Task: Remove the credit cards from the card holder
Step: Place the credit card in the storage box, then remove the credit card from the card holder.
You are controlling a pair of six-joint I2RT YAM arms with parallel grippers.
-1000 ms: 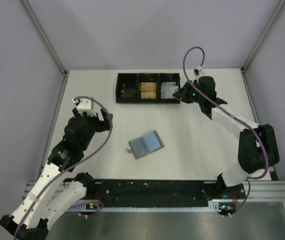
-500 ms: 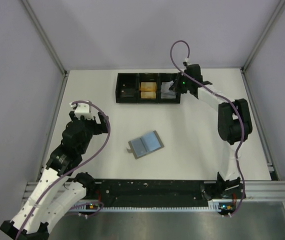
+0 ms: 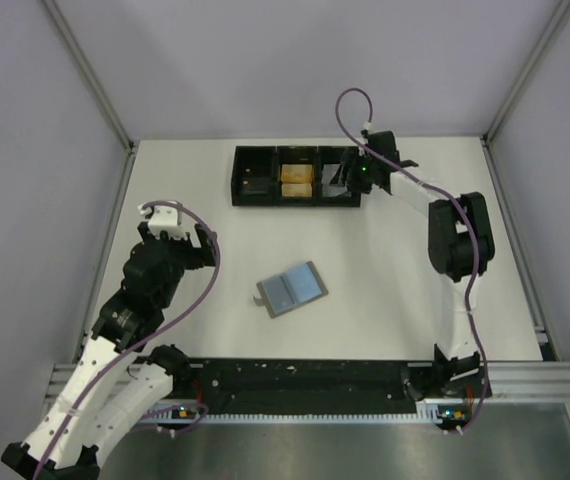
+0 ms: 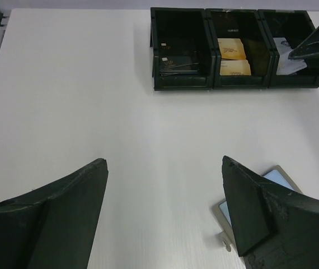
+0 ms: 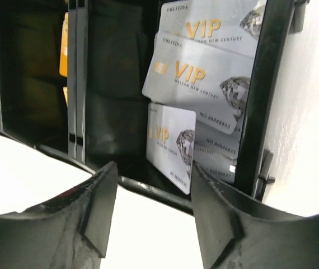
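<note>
Silvery-grey, glossy rectangular credit cards with gold "VIP" print are seen overlapping in the right compartment of the black plastic three-compartment tray. The right gripper is held just above them, jaws apart and empty. Orange cards are seen in the middle compartment. The flat grey folding card holder is laid open on the white table, light blue inside, well apart from the tray. The left gripper is spread wide near the holder, with nothing held.

Robotics lab test cell: a white table walled by plain pale panels on aluminium posts, left arm and right arm bolted to a metal rail.
</note>
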